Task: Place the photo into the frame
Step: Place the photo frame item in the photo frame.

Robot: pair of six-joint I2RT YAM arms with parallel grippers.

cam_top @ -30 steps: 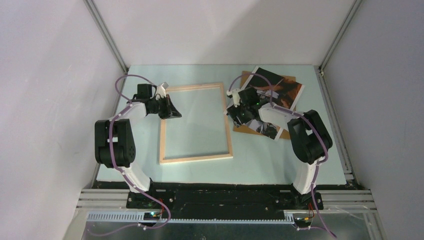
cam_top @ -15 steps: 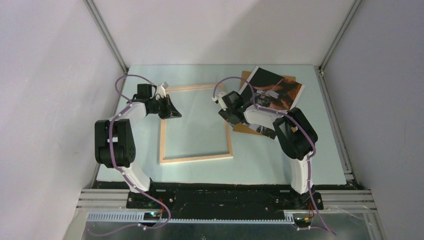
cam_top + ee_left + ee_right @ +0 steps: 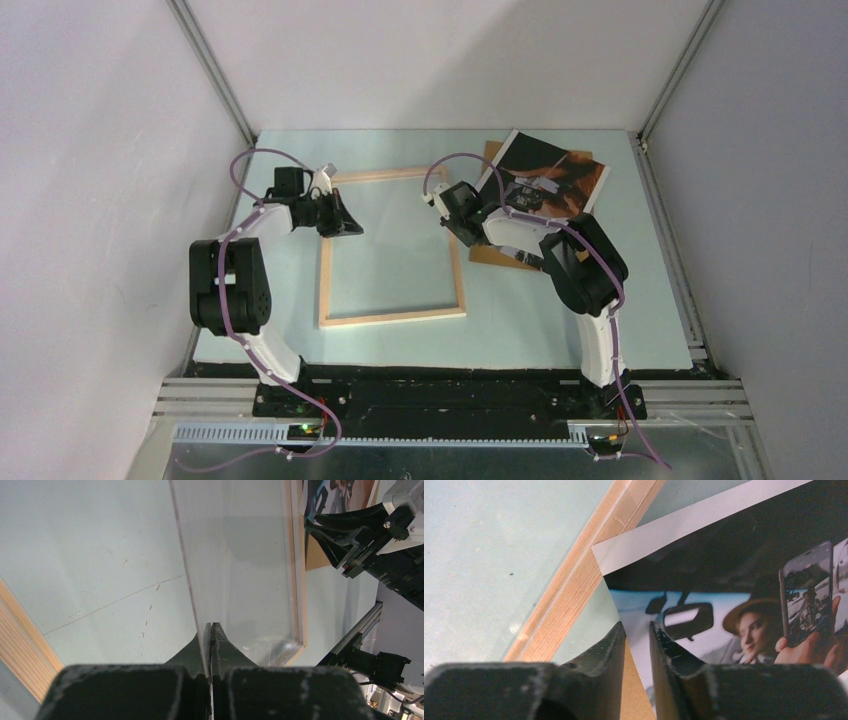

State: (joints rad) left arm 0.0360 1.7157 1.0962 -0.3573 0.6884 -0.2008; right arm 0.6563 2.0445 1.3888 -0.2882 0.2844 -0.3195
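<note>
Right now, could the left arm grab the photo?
Probably not. The left gripper is shut on a clear pane at the left side of the frame, and the photo lies beyond the frame's right side, its edge between the right gripper's closing jaws.

the frame [image 3: 392,317] lies flat mid-counter [image 3: 520,320]. right of it and farther back sits a board [image 3: 482,254] with the photo [image 3: 560,178] on top. one photo corner reaches over the frame's right rail. the right pincer [image 3: 636,627] straddles the photo's edge there. the left pincer [image 3: 210,627], at the frame's far-left corner, pinches a pane [image 3: 240,555] within the frame.
</note>
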